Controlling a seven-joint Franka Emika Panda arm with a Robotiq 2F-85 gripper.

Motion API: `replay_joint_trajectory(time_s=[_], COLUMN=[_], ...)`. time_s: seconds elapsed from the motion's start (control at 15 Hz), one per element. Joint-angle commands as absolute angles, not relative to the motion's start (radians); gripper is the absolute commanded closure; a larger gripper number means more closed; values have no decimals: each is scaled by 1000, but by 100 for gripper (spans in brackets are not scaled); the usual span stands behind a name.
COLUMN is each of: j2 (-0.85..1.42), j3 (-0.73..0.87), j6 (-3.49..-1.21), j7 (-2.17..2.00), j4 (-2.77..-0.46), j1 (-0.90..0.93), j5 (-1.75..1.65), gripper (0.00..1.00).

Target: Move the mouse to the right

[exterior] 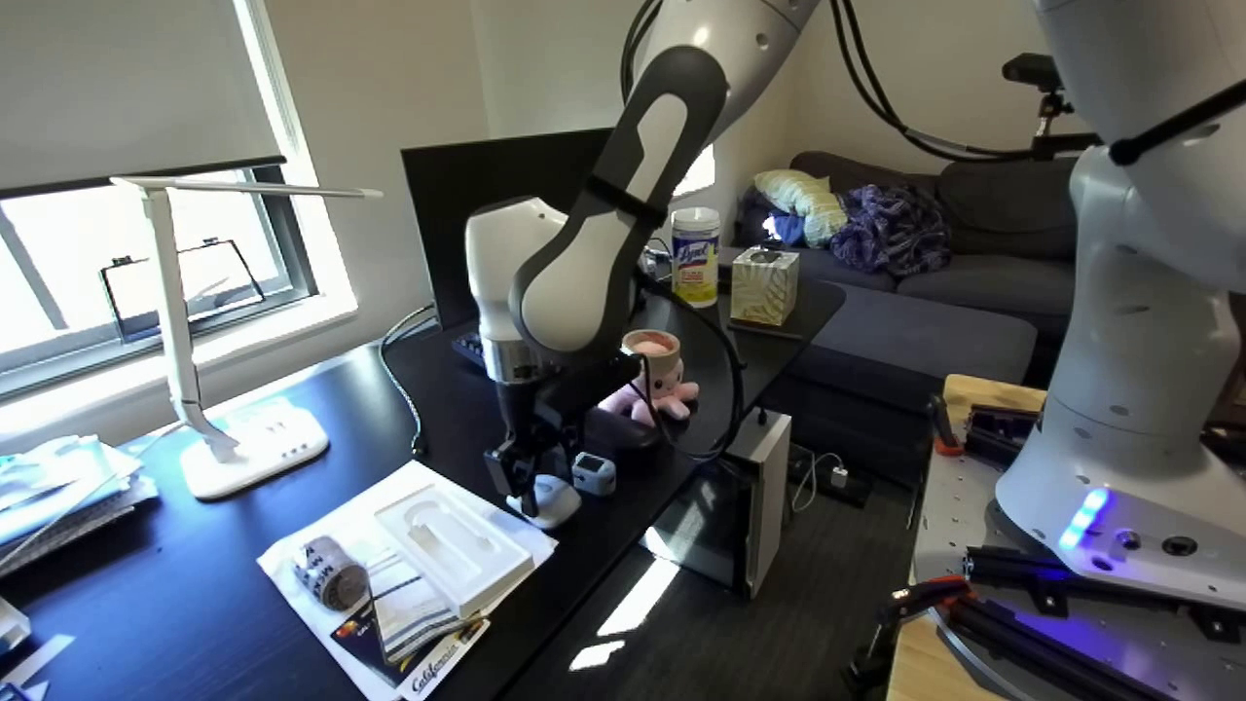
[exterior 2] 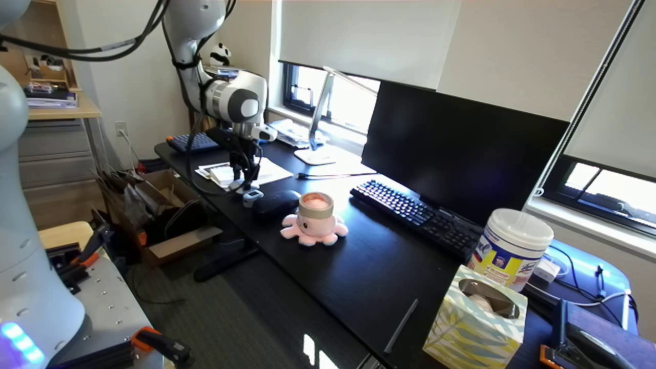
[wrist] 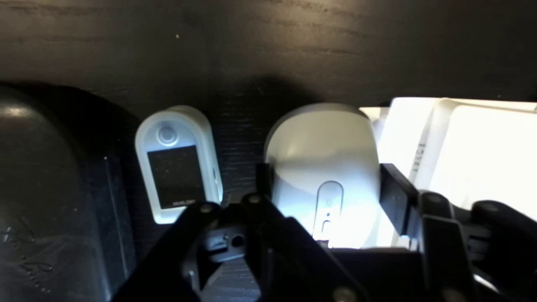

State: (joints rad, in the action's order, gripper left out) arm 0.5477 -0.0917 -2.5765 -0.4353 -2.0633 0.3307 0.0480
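The mouse, pale grey-white with a glossy rounded top, fills the space between my fingers in the wrist view (wrist: pixel 323 155). It also shows low at the desk in both exterior views (exterior: pixel 555 500) (exterior 2: pixel 237 185), beside the white papers. My gripper (wrist: pixel 326 184) points straight down around it, with one finger against each side and no visible gap. The gripper also shows in both exterior views (exterior: pixel 541 485) (exterior 2: pixel 244 174). Part of the mouse's near end is hidden by the gripper body. Whether the mouse is lifted off the desk I cannot tell.
A small white-and-grey oximeter (wrist: pixel 176 163) stands close beside the mouse. Beyond it are a black rounded case (wrist: pixel 50 188) and the pink plush toy (exterior 2: pixel 313 225). On the opposite side a white box tray (exterior: pixel 458 545) lies on papers. The desk's front edge is near.
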Motion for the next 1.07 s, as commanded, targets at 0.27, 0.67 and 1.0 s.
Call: replay_joint_trajectory(time_s=[0.27, 0.67, 1.0], j2=[182, -53, -81], j3=[-103, -59, 85], j6=[-2472, -2370, -2204], j7=[-359, -78, 214], j4=[-2270, -2361, -2323], j1=[246, 96, -33], j5=[90, 248, 208], gripper=[61, 61, 61])
